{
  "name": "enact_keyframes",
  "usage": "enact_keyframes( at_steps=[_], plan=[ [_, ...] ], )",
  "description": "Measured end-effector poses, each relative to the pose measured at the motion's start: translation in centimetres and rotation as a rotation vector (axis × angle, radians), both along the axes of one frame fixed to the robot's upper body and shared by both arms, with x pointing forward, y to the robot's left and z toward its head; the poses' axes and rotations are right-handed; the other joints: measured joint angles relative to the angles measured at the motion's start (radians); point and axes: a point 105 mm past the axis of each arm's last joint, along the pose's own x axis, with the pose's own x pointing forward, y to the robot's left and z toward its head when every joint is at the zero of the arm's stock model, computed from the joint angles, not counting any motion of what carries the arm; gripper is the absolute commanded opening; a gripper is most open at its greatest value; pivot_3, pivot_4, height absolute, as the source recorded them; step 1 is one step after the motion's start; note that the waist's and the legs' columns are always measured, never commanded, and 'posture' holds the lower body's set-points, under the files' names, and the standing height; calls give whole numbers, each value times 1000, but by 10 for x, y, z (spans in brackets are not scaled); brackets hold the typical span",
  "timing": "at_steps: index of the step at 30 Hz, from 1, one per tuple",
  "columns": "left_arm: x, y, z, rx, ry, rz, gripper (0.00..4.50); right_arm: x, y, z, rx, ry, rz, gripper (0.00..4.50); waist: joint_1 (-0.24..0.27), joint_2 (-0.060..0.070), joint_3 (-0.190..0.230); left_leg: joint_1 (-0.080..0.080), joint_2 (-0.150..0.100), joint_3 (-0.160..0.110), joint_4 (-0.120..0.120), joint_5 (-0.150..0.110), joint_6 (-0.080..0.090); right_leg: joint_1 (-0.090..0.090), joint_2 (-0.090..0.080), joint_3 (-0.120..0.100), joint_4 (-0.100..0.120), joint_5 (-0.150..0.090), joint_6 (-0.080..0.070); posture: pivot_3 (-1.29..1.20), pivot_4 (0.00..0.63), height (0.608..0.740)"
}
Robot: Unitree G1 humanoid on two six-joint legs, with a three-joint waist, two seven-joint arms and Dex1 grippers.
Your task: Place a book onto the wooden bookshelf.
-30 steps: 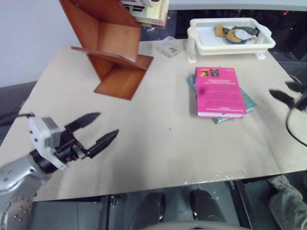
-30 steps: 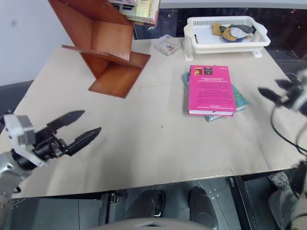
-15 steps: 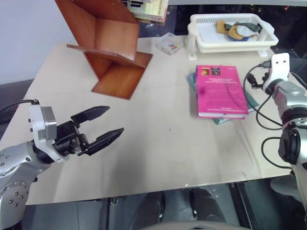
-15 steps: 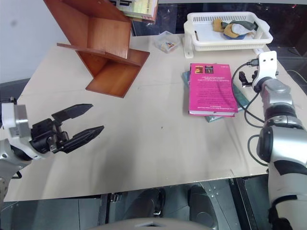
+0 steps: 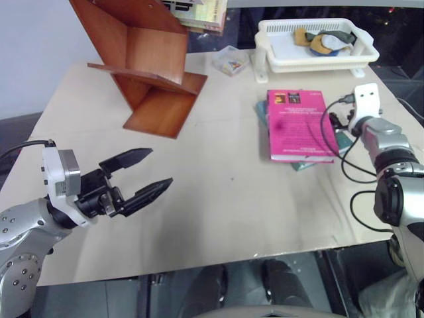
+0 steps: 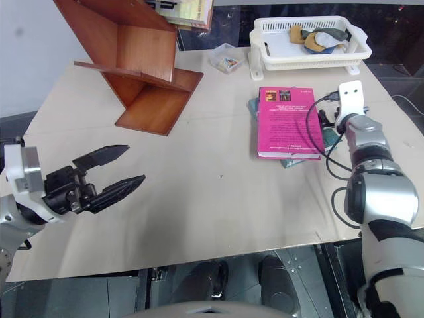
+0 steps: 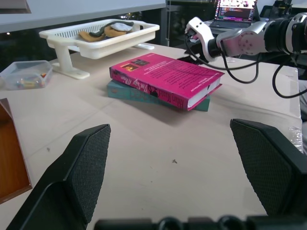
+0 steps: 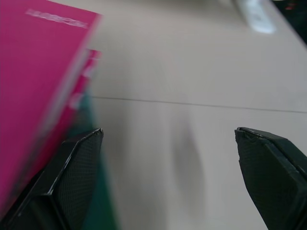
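The right gripper (image 8: 168, 177) has its fingers spread wide with nothing between them; one finger (image 8: 72, 177) sits just beside the edge of the book (image 5: 299, 124), the other over bare table (image 5: 218, 199). From the head views the right arm reaches in at the book's right side. The left gripper (image 5: 142, 173) is also wide open and empty, hovering over the near left part of the table, well apart from the book.

The book lies flat on a teal book (image 7: 139, 93), near the right edge of the table. The bookshelf (image 5: 149, 63) stands at the far left, well apart from it.

Risks, as I judge them: the jaws are coming at the book edge-on, so closing may pinch both books together, or push the pink one so it slides off the teal one (glossy covers likely slip). A grip on one edge alone could let the book sag or fan open on the long carry to the bookshelf.

A white tray (image 5: 278, 56) at the far right holds some cloth-like items, tan and dark. A small clear box (image 5: 230, 61) beside it holds small coloured bits I cannot make out
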Motion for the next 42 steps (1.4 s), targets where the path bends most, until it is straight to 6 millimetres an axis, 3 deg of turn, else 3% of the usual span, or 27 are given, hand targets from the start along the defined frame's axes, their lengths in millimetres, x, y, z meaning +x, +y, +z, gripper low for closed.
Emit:
enact_keyframes(
  at_steps=[10,18,33,42],
  plan=[
    [1,1,0,11,-8,12,4398,0,26,-5,-6,34,174,4500,-7,0,0,2,0,0,1,0,-1,0,0,1,4,0,0,0,150,740],
    [2,1,1,15,-15,15,4398,-1,29,-10,49,49,180,4500,-14,-1,0,5,0,0,1,0,-1,3,0,1,4,0,0,0,150,740],
    [8,0,-5,26,-9,22,4398,-8,18,-21,790,84,-36,4500,-13,-1,-1,12,0,0,1,-2,3,11,0,0,3,0,0,0,150,740],
    [11,-1,-8,27,-10,18,4398,-12,27,-22,870,117,43,4500,-19,-1,-1,13,0,0,1,-2,4,12,0,0,3,0,0,0,150,740]
  ],
)
